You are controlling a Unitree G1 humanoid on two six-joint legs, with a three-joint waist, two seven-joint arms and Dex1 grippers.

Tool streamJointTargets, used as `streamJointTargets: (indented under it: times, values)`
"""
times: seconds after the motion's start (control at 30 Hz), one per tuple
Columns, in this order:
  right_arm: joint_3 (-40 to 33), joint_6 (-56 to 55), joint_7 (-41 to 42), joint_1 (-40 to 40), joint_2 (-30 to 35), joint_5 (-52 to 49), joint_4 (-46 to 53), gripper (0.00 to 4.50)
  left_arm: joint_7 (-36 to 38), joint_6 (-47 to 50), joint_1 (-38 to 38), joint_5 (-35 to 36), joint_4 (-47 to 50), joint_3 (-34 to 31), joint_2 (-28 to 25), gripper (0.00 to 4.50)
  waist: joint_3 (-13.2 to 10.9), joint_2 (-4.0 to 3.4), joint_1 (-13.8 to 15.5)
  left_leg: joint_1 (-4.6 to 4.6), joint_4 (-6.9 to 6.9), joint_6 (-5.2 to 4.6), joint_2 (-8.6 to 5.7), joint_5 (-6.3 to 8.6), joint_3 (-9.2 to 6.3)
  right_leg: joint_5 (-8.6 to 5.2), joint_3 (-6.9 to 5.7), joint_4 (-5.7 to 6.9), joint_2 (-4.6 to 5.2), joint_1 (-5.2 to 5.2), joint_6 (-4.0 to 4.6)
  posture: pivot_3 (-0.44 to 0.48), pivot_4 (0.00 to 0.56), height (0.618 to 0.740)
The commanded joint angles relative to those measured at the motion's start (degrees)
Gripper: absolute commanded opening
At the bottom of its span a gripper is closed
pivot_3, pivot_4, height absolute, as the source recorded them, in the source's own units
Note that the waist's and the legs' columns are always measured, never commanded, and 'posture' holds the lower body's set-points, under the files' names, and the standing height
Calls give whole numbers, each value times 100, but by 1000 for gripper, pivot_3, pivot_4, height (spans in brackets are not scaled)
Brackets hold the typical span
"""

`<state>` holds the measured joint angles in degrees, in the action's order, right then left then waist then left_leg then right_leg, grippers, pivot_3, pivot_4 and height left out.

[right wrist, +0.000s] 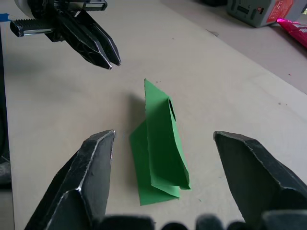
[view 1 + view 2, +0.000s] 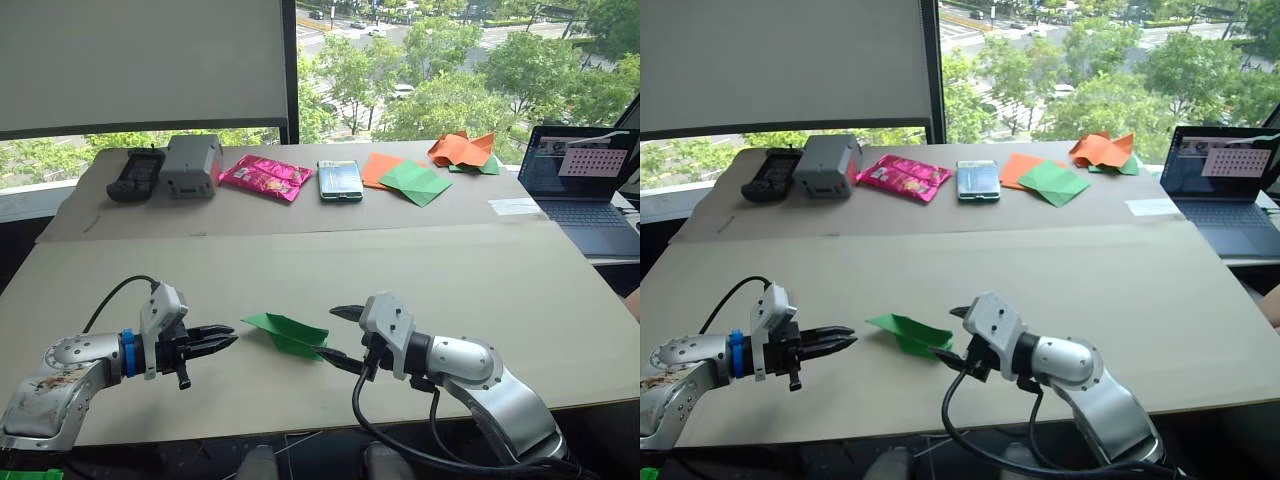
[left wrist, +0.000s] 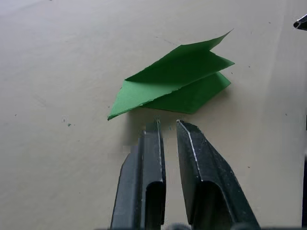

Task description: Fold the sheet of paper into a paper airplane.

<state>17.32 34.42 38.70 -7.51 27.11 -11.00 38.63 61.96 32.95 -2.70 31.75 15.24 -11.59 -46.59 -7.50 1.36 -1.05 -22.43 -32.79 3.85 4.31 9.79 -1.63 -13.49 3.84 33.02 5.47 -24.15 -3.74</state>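
The sheet of paper (image 2: 288, 334) is bright green and folded into a pointed, winged dart shape. It lies on the near tan table (image 2: 480, 300) between my two grippers. My left gripper (image 2: 228, 338) sits just off the paper's pointed left end, shut with nothing in it; the left wrist view shows its tips (image 3: 168, 124) a short way from the paper (image 3: 177, 84). My right gripper (image 2: 336, 335) is at the paper's right end, open wide. The right wrist view has its two fingers (image 1: 91, 163) spread to either side of the paper (image 1: 160, 143), not closed on it.
On the far table lie a black handheld device (image 2: 135, 173), a grey box (image 2: 190, 165), a pink snack packet (image 2: 266, 177), a phone (image 2: 340, 180), a dull green square over an orange sheet (image 2: 405, 178) and a crumpled orange-and-green heap (image 2: 465, 150). A laptop (image 2: 585, 185) stands at the right.
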Motion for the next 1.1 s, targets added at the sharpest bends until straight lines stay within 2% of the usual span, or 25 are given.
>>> streamJointTargets:
  times: [0.03, 0.23, 0.27, 0.4, 0.63, 0.87, 1.1]
  values:
    - [34, -375, 82, 28, 98, 13, 105, 4500, -75, 24, -13, 153, 183, -164, 11, 2223, -7, 8, -2, 2, -1, 0, 0, 0, 5, 0, 0, 0, 1, -2, 0, 0, 150, 718]
    - [480, -972, 109, -149, 93, 408, -360, 4500, -158, -93, 37, 7, 88, -58, -2, 4234, -11, 12, 4, 14, 1, 0, 3, 0, 5, 0, 0, 1, -2, -6, 0, 0, 150, 718]
    - [541, -1112, 110, -177, 92, 490, -434, 4500, -164, -67, 27, 22, 100, -53, -7, 4463, -11, 12, 6, 14, 1, 0, 3, 0, 5, 0, 0, 1, -2, -7, 0, 0, 150, 718]
    - [839, -1743, 233, -302, 214, 938, -733, 4500, -200, 20, 2, 79, 149, -39, -12, 4463, -11, 12, 12, 13, 1, 0, 2, 0, 7, 0, 0, 1, -2, -7, 0, 0, 150, 718]
    - [1094, -1948, 637, -511, -12, 824, -1248, 4500, -280, 83, 86, 136, 161, -4, 34, 4463, -11, 13, 21, 14, 1, -1, 4, 0, 7, 1, 0, 4, -6, -4, 1, 0, 150, 718]
    - [851, -1638, 533, -847, -480, 677, -2025, 4500, -395, 134, 165, 176, 211, 11, 108, 4463, -9, 15, 21, 14, 0, -2, 8, -1, 7, 2, 1, 10, -14, -1, 2, 0, 150, 718]
    - [543, -1364, 593, -1154, -655, 529, -2370, 4500, -536, 156, 254, 220, 241, 34, 202, 4463, -5, 15, 32, 13, -1, -3, 8, -2, 5, 4, 2, 21, -19, 4, 3, 0, 150, 718]
